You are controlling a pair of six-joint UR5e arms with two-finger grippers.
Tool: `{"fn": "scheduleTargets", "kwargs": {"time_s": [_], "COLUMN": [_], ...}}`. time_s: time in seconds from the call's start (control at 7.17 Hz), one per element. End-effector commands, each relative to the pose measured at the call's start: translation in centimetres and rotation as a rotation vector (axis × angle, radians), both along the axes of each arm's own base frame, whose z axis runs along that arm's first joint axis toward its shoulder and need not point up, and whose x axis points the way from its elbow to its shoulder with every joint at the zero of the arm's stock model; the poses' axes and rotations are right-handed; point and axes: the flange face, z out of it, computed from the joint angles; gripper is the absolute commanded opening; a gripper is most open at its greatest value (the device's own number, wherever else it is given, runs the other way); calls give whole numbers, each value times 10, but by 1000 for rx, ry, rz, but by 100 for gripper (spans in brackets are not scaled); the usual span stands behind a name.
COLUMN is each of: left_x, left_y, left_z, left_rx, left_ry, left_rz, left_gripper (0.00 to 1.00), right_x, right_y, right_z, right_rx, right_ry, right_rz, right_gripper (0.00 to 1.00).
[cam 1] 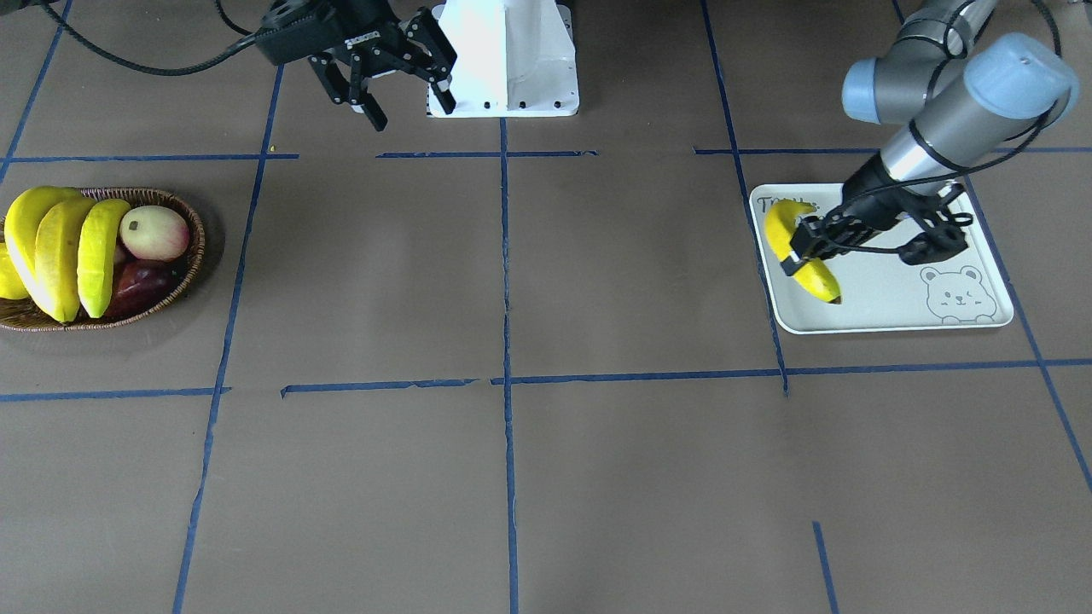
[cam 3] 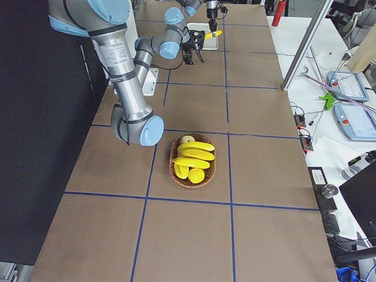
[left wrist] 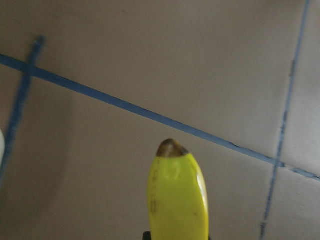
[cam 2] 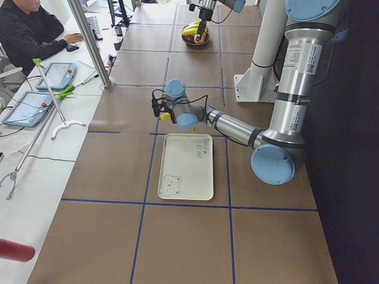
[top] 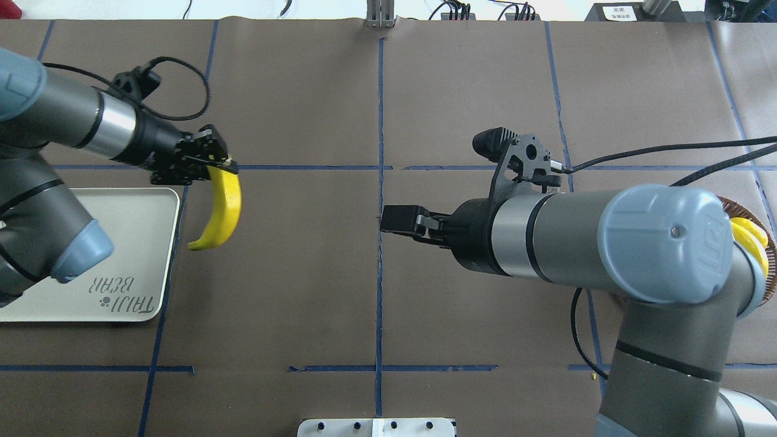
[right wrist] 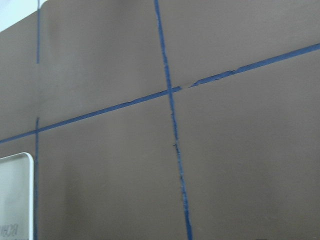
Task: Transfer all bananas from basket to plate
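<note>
Banana (left wrist: 177, 197) clamped in left claw (cam 1: 802, 249), right claw (cam 1: 409, 104) apart, plate (top: 130, 233) lettered "TAIJI BEAR"

Left hand (cam 1: 800, 246) around one banana (cam 1: 817, 278) over the plate (cam 1: 887, 294); other bananas (cam 1: 60, 247) in the basket (cam 1: 193, 256)

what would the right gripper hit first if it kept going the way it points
Most likely the bare table near the blue tape crossing: the right gripper tilts downward, and its wrist view shows nothing else ahead, with the plate off to one side.
</note>
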Motion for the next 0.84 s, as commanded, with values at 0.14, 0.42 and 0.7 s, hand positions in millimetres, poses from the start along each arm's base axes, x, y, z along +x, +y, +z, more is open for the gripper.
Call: {"fn": "scheduleTargets", "kwargs": {"time_s": [0.14,0.42,0.7], "left_x": [-87,-88,-87], "left_y": [27,25,21], "left_z": [130,164,174], "left_rx": [19,-6,-12], "left_ry": [-185,-246,-276], "left_rz": [34,21,4], "left_gripper": [0,0,0], "right_x": [27,30,30], "right_y": [-29,-31,-31], "right_z": [54,62,62], "right_rx": [18,47,47], "right_ry": [163,188,189], "right_rz": [-34,-51,-50], "right_gripper": [100,100,100]}}
